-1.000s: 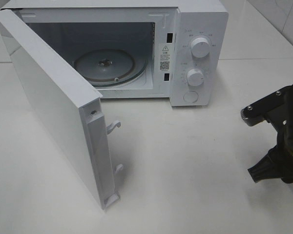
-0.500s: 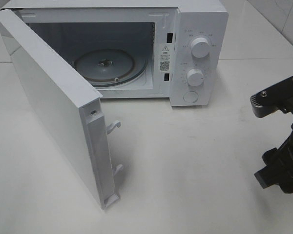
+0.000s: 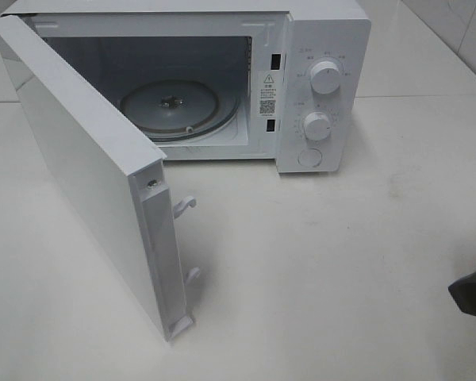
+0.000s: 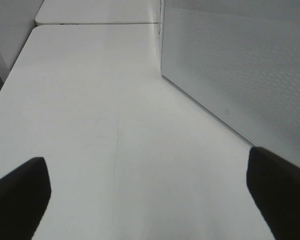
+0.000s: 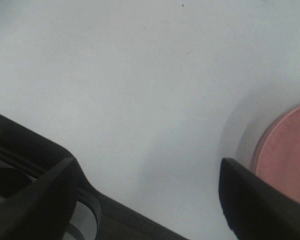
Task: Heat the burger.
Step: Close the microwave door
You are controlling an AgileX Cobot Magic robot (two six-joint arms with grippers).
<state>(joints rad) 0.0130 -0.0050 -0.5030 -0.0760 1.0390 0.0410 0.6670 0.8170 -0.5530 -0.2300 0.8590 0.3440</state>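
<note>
1. Exterior high view: the microwave (image 3: 222,79) stands at the far edge of the white table (image 3: 317,270), its door (image 3: 87,175) swung wide open toward the table's near left corner. The glass turntable (image 3: 170,107) inside is bare. Only a dark sliver of the right arm (image 3: 474,294) shows at the table's right edge; neither gripper can be read from here, and the burger does not appear in this view.

2. Left wrist view: the left gripper (image 4: 150,195) hangs over bare table beside the perforated face of the open door (image 4: 240,65). Its two dark fingers (image 4: 20,195) stand far apart, as wide as they go, with nothing between them.

3. Right wrist view: the right gripper (image 5: 145,200) also has its fingers (image 5: 255,200) spread wide and holds nothing. Just beside one finger lies the rim of a flat pink plate (image 5: 285,150), mostly cut off by the frame. The burger itself cannot be seen; whether it sits on the hidden part of the plate cannot be told.

4. Progress, as a judgement: the door is already open and the cavity ready, so the opening step looks done. Still left are picking up the burger, setting it on the turntable, closing the door and turning the dials (image 3: 325,77).
</note>
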